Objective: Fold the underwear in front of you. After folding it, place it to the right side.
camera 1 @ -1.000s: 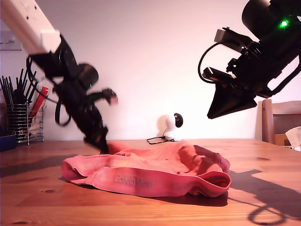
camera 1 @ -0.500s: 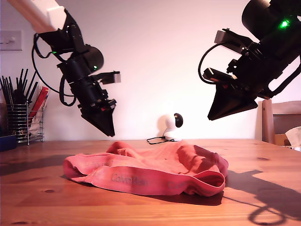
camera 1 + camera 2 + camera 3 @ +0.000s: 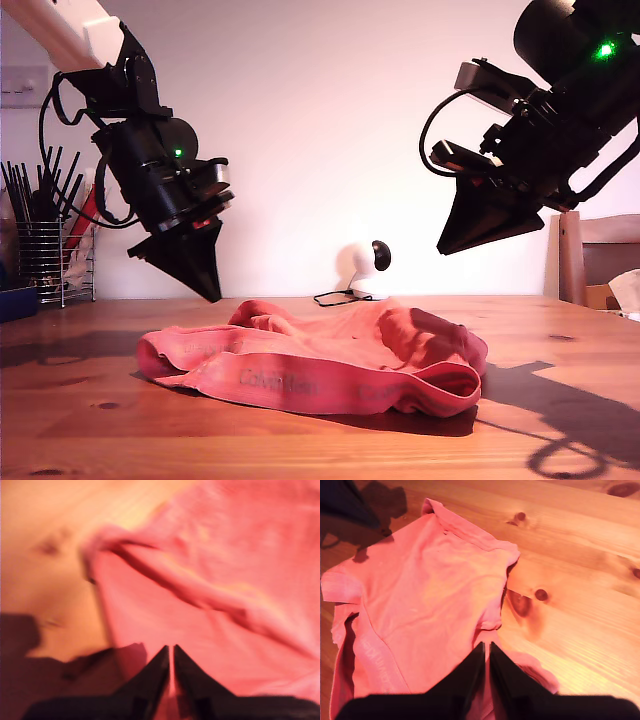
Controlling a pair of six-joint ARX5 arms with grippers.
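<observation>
The coral-red underwear [image 3: 310, 360] lies crumpled on the wooden table [image 3: 560, 350], its paler lettered waistband facing the camera. My first gripper [image 3: 212, 295] hangs shut and empty just above the cloth's end at the exterior view's left. Its wrist view is blurred, showing the underwear [image 3: 225, 580] close below the shut gripper [image 3: 170, 647]. My second gripper [image 3: 442, 250] is shut and empty, high above the cloth's end at the exterior view's right. In the second wrist view the underwear [image 3: 430, 595] lies spread beneath the shut gripper [image 3: 486, 644].
A small white camera [image 3: 358, 265] with a cable stands behind the cloth. A wire holder of utensils [image 3: 45, 250] stands at the exterior view's left edge, by a blue object [image 3: 15, 300]. A wooden chair [image 3: 600, 255] stands at that view's right edge.
My first gripper lifted off the underwear, then swung toward the exterior view's left and down a little. The cloth settled slightly. The second arm stayed still.
</observation>
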